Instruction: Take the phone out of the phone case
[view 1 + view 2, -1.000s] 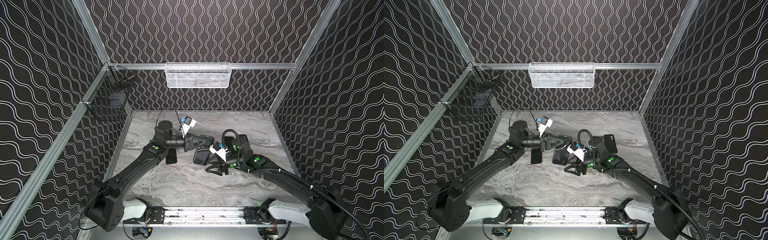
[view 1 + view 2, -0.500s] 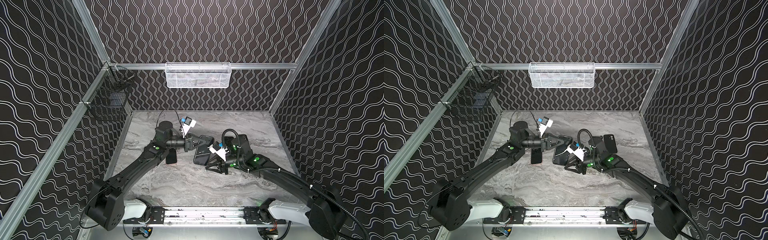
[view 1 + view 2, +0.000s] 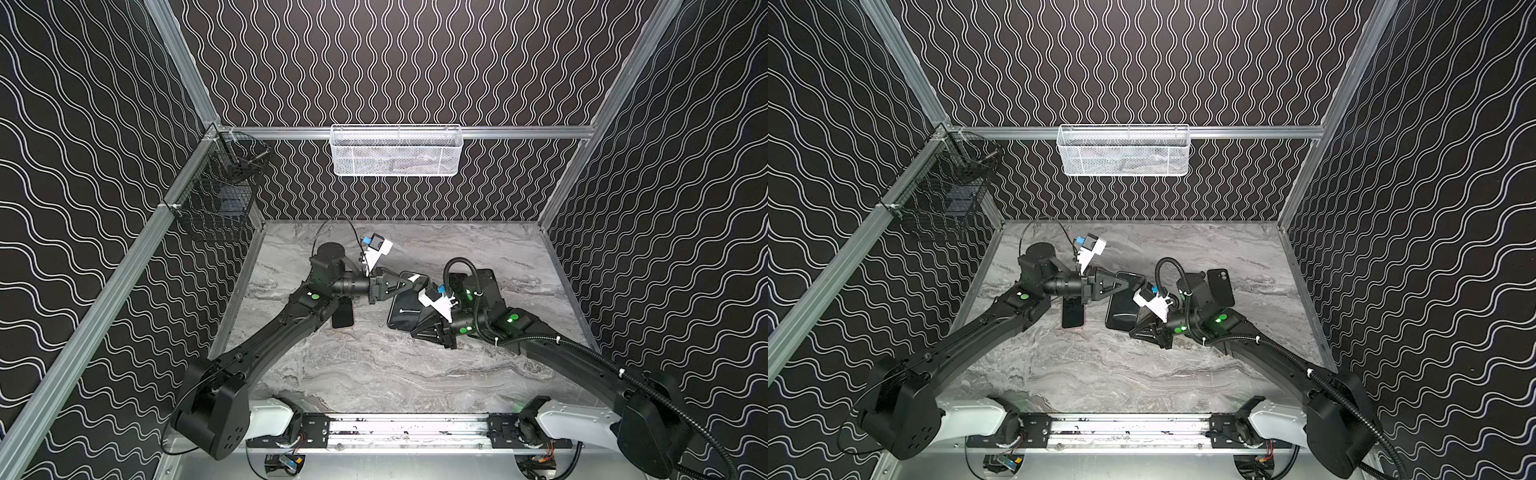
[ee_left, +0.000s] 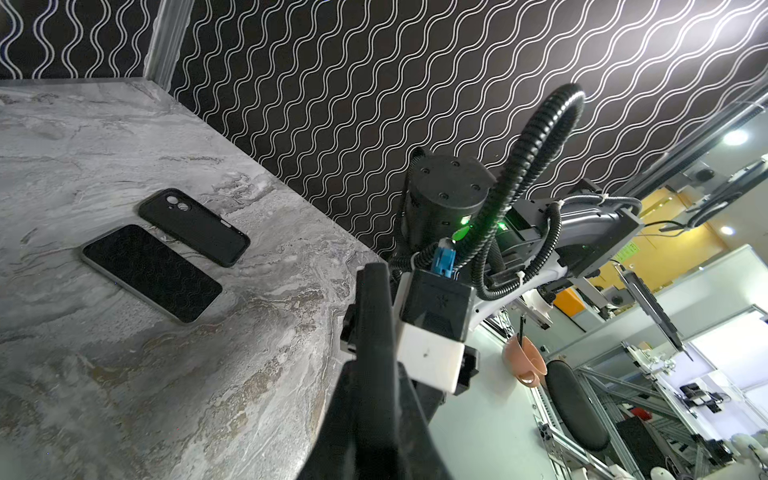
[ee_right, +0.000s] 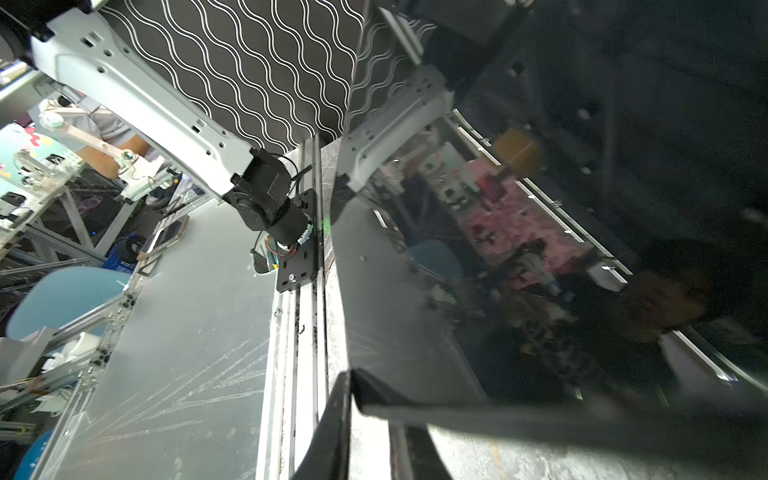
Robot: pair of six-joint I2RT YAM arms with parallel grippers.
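Observation:
A black phone case [image 3: 405, 307] [image 3: 1121, 307] with the phone in it is held just above the marble table [image 3: 374, 365] at mid-table, between my two grippers. My left gripper [image 3: 415, 284] [image 3: 1133, 280] is shut on its far end. In the left wrist view the case [image 4: 374, 299] shows edge-on beyond the shut left gripper [image 4: 374, 374]. My right gripper [image 3: 415, 330] [image 3: 1133, 330] is shut on the near end. The phone's glossy screen [image 5: 540, 270] fills the right wrist view, where the right gripper [image 5: 370, 403] clamps a corner of the case's black rim.
A loose black phone [image 3: 343, 318] lies beside the left arm. Another phone [image 4: 151, 272] and a black case with a camera cut-out [image 4: 193, 226] [image 3: 1220, 286] lie behind the right arm. A white mesh basket [image 3: 395, 149] and a black wire basket [image 3: 216, 199] hang on the walls.
My right gripper has closed from open onto the near end of the cased phone. The left gripper has kept its grip and place.

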